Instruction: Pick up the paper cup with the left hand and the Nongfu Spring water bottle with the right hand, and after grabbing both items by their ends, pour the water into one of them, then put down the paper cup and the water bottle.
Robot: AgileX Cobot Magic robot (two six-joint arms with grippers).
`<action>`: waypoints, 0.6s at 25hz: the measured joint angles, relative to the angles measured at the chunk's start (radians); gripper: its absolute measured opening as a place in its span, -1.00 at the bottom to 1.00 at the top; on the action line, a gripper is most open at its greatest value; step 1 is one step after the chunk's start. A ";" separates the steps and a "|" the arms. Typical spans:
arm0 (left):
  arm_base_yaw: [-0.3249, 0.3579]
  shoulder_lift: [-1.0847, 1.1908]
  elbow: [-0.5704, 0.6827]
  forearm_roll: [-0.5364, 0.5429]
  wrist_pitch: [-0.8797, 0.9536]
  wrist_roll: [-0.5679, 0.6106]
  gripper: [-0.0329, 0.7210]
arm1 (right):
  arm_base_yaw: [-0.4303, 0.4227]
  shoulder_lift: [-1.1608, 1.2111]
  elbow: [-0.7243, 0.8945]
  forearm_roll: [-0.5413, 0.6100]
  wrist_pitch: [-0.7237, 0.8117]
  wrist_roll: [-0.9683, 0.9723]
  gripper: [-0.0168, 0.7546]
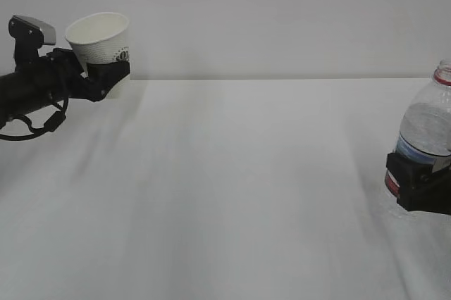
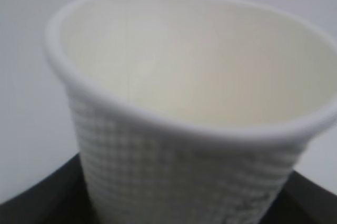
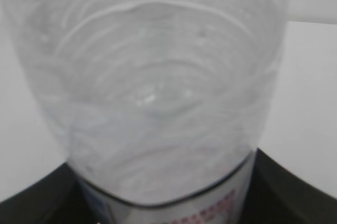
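Left hand (image 1: 106, 75): black, clamped on base of paper cup (image 1: 100, 38); black jaw edges show at both lower corners of left wrist view, either side of cup wall.
Left arm: black, enters from left edge of exterior view, loose black cable loop below it, grey camera block (image 1: 32, 30) on top.
Paper cup: white, rolled rim, cream inside, embossed grid texture on outer wall; small dark logo low on its side. Held off the surface (image 1: 225, 194) at upper left of exterior view, tilted, mouth facing up and toward camera. Rim squeezed slightly oval in wrist view (image 2: 179, 119). Inside looks dry, no liquid visible.
Right hand (image 1: 423, 184): black, clamped on lower body of Nongfu Spring water bottle (image 1: 428, 127) across the label band; mostly cut off by right edge of exterior view.
Nongfu Spring water bottle: clear ribbed plastic, red neck ring, no cap seen, red and blue label at the grip, blue above the fingers and red below. Roughly upright at far right of exterior view, well apart from cup. Cannot tell if its base touches the surface.
Water (image 3: 158, 98): clear, seen through bottle wall in right wrist view; blurred, level hard to read.
Surface: white cloth with soft creases, plain pale wall behind.
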 joint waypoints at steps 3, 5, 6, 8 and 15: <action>0.000 0.000 0.000 0.045 -0.032 -0.009 0.53 | 0.000 0.000 0.000 0.000 0.000 0.000 0.35; 0.000 0.000 0.000 0.073 -0.059 -0.010 0.53 | 0.000 0.000 0.000 0.000 0.000 -0.002 0.35; 0.000 0.000 0.000 0.090 -0.071 -0.010 0.53 | 0.000 0.000 0.000 0.000 0.000 -0.002 0.35; 0.000 0.000 0.000 0.122 -0.079 -0.015 0.53 | 0.000 0.000 0.000 0.000 0.000 -0.009 0.35; -0.033 0.000 0.000 0.148 -0.079 -0.019 0.53 | 0.000 0.000 0.000 0.000 0.000 -0.009 0.35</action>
